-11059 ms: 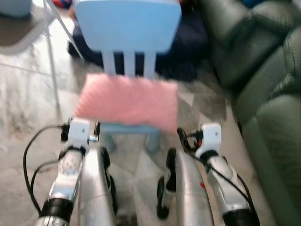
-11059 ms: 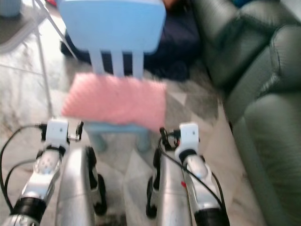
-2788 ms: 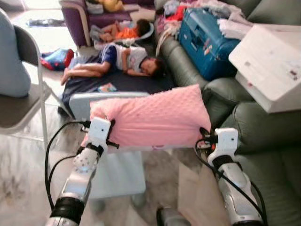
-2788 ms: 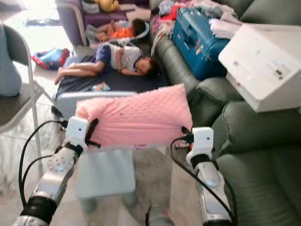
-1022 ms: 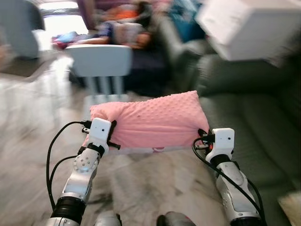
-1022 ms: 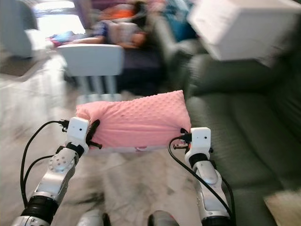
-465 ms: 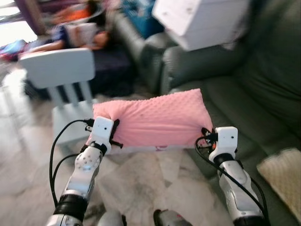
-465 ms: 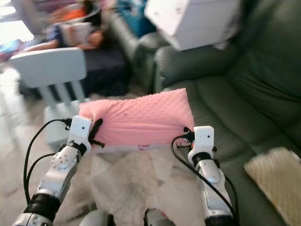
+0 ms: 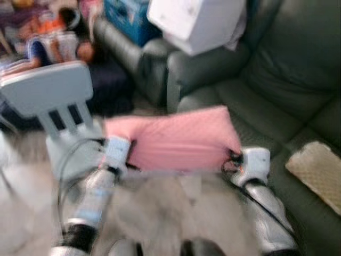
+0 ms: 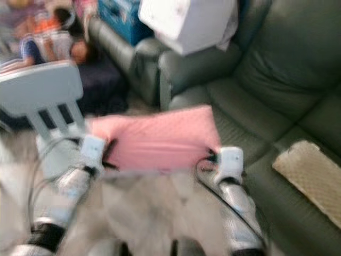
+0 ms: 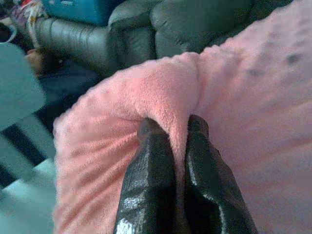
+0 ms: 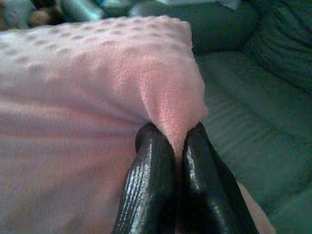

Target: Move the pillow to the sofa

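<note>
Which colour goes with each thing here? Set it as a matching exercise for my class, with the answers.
Things:
1. pillow
2. sofa
3. chair
4. box

Colours:
A. white
B. pink
C. dark green
D. light blue

Pairs: 1-B, 2-C, 3-D, 4-A
</note>
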Robot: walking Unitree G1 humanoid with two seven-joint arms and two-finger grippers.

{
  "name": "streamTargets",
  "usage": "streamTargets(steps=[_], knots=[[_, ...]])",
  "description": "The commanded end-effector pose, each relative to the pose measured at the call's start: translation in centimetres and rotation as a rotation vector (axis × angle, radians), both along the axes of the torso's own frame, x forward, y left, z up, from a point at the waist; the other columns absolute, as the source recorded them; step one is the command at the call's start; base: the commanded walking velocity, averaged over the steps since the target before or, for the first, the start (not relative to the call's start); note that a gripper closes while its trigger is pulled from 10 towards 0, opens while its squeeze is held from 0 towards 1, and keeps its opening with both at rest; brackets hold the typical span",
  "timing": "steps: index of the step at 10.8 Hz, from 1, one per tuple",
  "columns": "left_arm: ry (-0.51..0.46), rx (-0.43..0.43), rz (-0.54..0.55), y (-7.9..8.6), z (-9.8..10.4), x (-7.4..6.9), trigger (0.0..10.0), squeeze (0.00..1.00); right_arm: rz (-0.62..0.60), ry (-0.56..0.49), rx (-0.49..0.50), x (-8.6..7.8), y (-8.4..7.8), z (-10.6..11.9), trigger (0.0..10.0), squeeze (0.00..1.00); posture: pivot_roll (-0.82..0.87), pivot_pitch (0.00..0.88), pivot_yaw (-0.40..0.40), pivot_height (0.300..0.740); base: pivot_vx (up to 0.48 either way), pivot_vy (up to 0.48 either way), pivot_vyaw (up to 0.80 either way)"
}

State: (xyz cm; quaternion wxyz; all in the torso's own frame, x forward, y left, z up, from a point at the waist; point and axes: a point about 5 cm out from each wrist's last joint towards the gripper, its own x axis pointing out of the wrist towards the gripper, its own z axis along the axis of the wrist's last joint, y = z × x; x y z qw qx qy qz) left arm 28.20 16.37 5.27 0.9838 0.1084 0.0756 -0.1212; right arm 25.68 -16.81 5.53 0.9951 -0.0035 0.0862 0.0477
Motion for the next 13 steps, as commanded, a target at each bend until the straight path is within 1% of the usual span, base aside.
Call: streamTargets(steps=[1,3,7,9,11,13], knots=[[-0.051,-0.023,-0.043,-0.94,1.03,0.37,10.0,0.0,-0.056,-0.009,-0.028,-0.1,-1.67,0.33,10.0,0.0,-0.08,0.087,-0.025,0.74,0.0,0.0,-0.8],[-0.04,-0.045,-0.08,-1.12,1.05,0.17,10.0,0.0,-0.056,-0.005,-0.029,-0.17,-1.63,0.26,10.0,0.0,-0.08,0.091,-0.026,0.74,0.0,0.0,-0.8],[-0.045,-0.094,-0.116,-1.26,1.35,0.01,10.0,0.0,-0.061,-0.004,-0.028,-0.24,-1.63,0.25,10.0,0.0,-0.08,0.1,-0.024,0.74,0.0,0.0,-0.8],[-0.047,-0.107,-0.127,-1.32,1.45,-0.02,10.0,0.0,-0.062,-0.01,-0.018,-0.23,-1.6,0.28,10.0,0.0,-0.08,0.1,-0.023,0.74,0.296,0.0,0.0],[-0.048,-0.116,-0.133,-1.43,1.53,0.04,10.0,0.0,-0.062,-0.015,-0.016,-0.09,-1.66,0.4,10.0,0.0,-0.08,0.1,-0.024,0.74,0.343,0.0,-0.57],[-0.047,-0.123,-0.138,-1.57,1.55,0.18,10.0,0.0,-0.057,-0.016,-0.022,0.06,-1.68,0.42,10.0,0.0,-0.08,0.094,-0.027,0.74,0.379,0.0,0.0]])
